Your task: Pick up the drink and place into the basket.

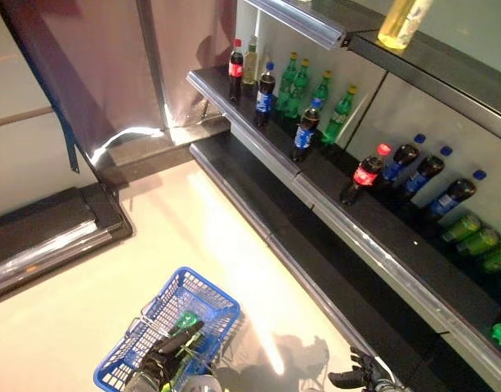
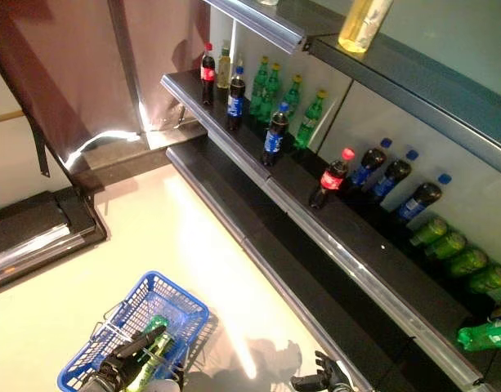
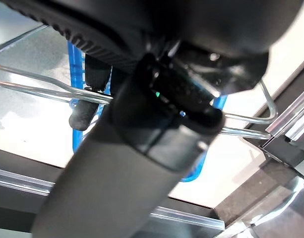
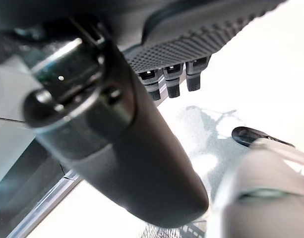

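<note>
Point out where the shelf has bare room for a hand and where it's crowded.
Bare: the shelf front edge below the lying green bottles, and the gap between blue-label bottle and red-cap bottle. Crowded: the green bottle cluster.

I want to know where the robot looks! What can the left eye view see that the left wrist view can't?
Only the left eye view shows the shelf with its bottles, like the red-capped cola bottle, the green bottle lying in the basket, and the right hand, empty. Only the left wrist view shows, close up, the left hand's fingers curled round the wire handles. Both show the blue basket and the left hand.
</note>
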### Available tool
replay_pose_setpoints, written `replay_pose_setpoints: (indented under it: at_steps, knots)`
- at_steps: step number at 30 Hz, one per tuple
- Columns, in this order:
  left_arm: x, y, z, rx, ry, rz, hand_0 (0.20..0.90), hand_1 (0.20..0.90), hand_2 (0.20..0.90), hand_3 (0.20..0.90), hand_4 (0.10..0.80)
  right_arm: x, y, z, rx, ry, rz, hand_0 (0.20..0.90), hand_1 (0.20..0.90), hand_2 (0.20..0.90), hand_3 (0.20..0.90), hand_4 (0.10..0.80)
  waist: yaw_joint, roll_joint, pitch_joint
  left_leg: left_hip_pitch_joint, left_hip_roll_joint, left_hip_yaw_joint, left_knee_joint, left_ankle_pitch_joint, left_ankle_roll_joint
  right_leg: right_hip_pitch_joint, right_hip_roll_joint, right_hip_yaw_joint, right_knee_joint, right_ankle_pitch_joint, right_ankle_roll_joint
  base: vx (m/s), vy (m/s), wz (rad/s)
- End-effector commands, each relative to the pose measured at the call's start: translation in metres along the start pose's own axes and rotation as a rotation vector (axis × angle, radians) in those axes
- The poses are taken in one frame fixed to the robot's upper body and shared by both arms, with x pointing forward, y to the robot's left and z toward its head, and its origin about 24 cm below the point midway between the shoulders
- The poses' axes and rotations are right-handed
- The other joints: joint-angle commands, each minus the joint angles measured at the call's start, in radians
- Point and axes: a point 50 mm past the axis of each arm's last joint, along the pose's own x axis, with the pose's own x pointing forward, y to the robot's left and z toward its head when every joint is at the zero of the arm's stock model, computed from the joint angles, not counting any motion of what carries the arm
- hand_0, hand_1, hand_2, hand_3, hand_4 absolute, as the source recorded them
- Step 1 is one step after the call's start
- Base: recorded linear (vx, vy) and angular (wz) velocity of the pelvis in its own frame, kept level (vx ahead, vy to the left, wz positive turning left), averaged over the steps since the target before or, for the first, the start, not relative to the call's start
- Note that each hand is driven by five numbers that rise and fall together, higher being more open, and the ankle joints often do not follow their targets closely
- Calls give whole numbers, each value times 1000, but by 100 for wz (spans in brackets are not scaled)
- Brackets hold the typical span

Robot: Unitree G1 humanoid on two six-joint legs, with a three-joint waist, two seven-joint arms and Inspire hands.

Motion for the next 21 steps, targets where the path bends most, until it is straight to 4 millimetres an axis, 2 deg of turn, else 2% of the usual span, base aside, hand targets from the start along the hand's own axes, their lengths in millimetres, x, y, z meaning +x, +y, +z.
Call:
replay_pose_setpoints:
  at_steps: [1,3,6,8,10,12,13,15,17,18,19,21]
  knots:
    - [10,-53,39,156,-113,-270,300,300,300,200,100,4,-16,25,15,-105,-55,900,900,900,900,800,-13,17,-6,1,-98,14,96,-139,14,-88,80,23,-142,170,-5,246,60,34]
    - [11,-58,35,162,-100,-294,300,300,300,200,100,3,-20,20,28,-86,-76,900,900,900,900,800,-47,23,5,28,-127,-23,81,-149,19,-147,136,64,-222,186,2,308,53,23]
    - [9,-55,21,190,-63,-314,300,300,300,200,100,2,-25,13,38,-60,-99,900,900,900,900,800,-89,39,11,69,-173,-94,80,-169,40,-236,195,139,-269,226,-8,424,36,78]
    - [9,-52,17,197,-51,-316,300,300,300,200,100,2,-25,11,37,-54,-101,900,900,900,900,800,-102,44,10,85,-186,-116,79,-177,49,-256,210,162,-259,235,-13,307,-19,100]
    - [9,-52,12,211,-25,-323,300,300,300,200,100,0,-30,6,56,-35,-126,900,900,900,900,800,-126,46,-2,104,-214,-161,97,-203,65,-254,241,221,-261,240,-41,447,-79,70]
    - [10,-53,11,214,-22,-327,300,300,300,200,100,1,-32,9,69,-40,-134,900,900,900,900,800,-131,48,-10,103,-216,-165,122,-220,66,-260,241,221,-229,230,-52,310,-114,58]
    - [10,-54,10,217,-18,-321,300,300,300,200,100,1,-34,10,70,-38,-141,900,900,900,900,800,-136,50,-17,107,-213,-151,143,-237,64,-248,243,215,-223,214,-66,308,-148,64]
    - [10,-49,5,217,-10,-296,300,300,300,200,100,1,-35,10,87,-42,-142,900,900,900,900,800,-146,61,-43,130,-196,-146,193,-257,37,-217,260,212,-199,166,-103,312,-191,21]
    - [9,-45,3,225,-3,-276,300,300,300,200,100,1,-33,12,57,-49,-118,900,900,900,900,800,-153,71,-63,125,-171,-131,279,-196,0,-185,272,209,-211,138,-129,220,-167,2]
    - [8,-41,1,220,0,-266,300,300,300,200,100,1,-33,11,36,-49,-108,900,900,900,900,800,-157,77,-73,102,-145,-119,399,-107,-39,-156,272,207,-223,119,-147,216,-157,5]
    - [8,-40,-1,212,1,-264,300,300,300,200,100,0,-34,11,29,-49,-106,900,900,900,900,800,-157,74,-75,67,-132,-113,502,-66,-58,-134,265,209,-232,109,-157,205,-148,6]
    - [8,-41,-3,201,2,-267,300,300,300,200,100,-1,-39,11,12,-49,-107,900,900,900,900,800,-148,61,-71,-61,-121,-102,699,-15,-73,-95,250,216,-238,88,-178,196,-129,19]
